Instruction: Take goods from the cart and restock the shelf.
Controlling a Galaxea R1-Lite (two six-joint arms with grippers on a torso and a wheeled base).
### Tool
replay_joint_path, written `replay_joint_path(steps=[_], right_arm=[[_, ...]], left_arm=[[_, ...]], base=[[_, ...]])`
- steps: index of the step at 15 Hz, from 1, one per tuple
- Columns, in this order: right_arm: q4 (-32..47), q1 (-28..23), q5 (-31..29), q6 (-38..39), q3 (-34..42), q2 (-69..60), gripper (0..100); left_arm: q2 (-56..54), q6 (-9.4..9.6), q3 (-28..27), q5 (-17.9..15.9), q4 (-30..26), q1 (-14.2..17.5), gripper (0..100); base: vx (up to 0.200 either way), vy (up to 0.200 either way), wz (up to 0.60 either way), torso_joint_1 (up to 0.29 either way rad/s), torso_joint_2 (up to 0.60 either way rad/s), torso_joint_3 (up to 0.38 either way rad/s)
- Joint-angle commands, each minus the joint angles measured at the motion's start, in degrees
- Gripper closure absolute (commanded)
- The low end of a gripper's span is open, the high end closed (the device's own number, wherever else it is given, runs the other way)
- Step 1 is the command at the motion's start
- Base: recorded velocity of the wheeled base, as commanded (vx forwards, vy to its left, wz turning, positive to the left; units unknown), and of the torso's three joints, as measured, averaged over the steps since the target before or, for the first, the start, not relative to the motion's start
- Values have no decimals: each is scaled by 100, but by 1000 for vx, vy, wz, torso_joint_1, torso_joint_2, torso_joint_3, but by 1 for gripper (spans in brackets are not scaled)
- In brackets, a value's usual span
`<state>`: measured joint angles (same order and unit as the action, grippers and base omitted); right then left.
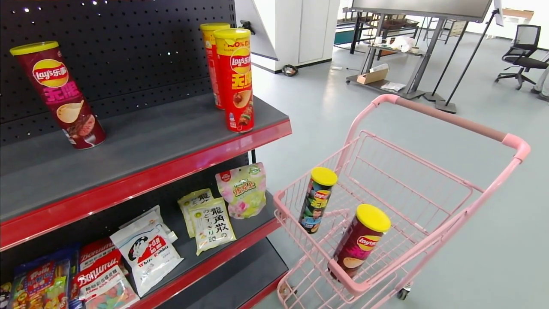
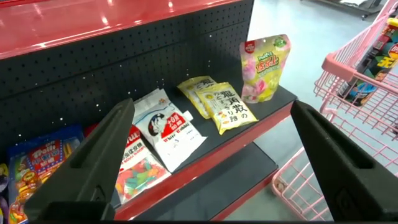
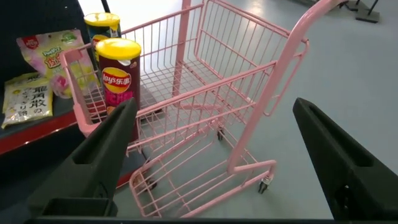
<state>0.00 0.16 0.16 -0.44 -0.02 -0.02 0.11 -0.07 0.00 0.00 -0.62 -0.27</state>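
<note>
From the head view: a pink wire shopping cart [image 1: 446, 116] on the grey floor, just beside the black metal shelf with red edges [image 1: 150, 137]. Inside the cart, two standing goods: a dark red chip can with a yellow lid [image 1: 359, 246] at the corner nearest the camera, and a black multicoloured chip can [image 1: 316, 201] farther in, by the side facing the shelf. On the upper board, a tilted maroon chip can [image 1: 64, 96] at the left, and two tall red-and-yellow chip cans [image 1: 235, 81], one behind the other, at the right end.

From the left wrist view: the left gripper [image 2: 211, 165], black fingers spread wide, before the lower board, well apart from the flat white candy bag [image 2: 168, 127], the yellow sachets [image 2: 227, 106] and the pink-green pouch [image 2: 266, 62] resting there.

From the right wrist view: the right gripper [image 3: 211, 165], spread wide as well, above the floor and apart from the cart. Both cart cans at the end next to the shelf.
</note>
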Motion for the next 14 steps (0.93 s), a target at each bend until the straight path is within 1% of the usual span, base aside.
replay_joint_path(steps=[1,4,5,6,7,8,9,10,11,12,14], right_arm=[[26,11,28,-9,-15,29,0],[-44,2,-95,53,-6,2,0],[-193,2,-42,26,-630,266,0],[-272,125,81,369,-2045,2015,0],[-308,213,134,879,-2740,2771,0],[-264,468,353,1301,-3583,3764,0],[-281,608,555,1230,-3513,4151,0],[-369,845,1109,1248,-3021,4652,0],[-615,969,1575,1257,-2678,4995,0],[-1283,1030,2085,1204,-2168,5522,0],[-3270,969,2682,993,-1448,6849,0]], left_arm=[[-2,-1,0,0,1,0,0],[-2,-1,0,0,1,0,0],[-2,-1,0,18,1,0,0],[-2,-1,0,18,1,0,0],[-2,-1,0,9,1,0,0],[-2,-1,0,9,1,0,0],[-2,-1,0,-9,1,0,0],[-2,-1,0,-9,1,0,0],[-2,-1,0,-9,1,0,0],[-2,-1,0,-9,1,0,0],[-2,-1,0,-9,1,0,0]], base=[[0,0,0,-27,61,46],[0,0,0,0,0,0],[0,0,0,0,0,0],[0,0,0,0,0,0],[0,0,0,0,0,0],[0,0,0,0,0,0],[0,0,0,0,0,0],[0,0,0,0,0,0],[0,0,0,0,0,0],[0,0,0,0,0,0],[0,0,0,0,0,0]])
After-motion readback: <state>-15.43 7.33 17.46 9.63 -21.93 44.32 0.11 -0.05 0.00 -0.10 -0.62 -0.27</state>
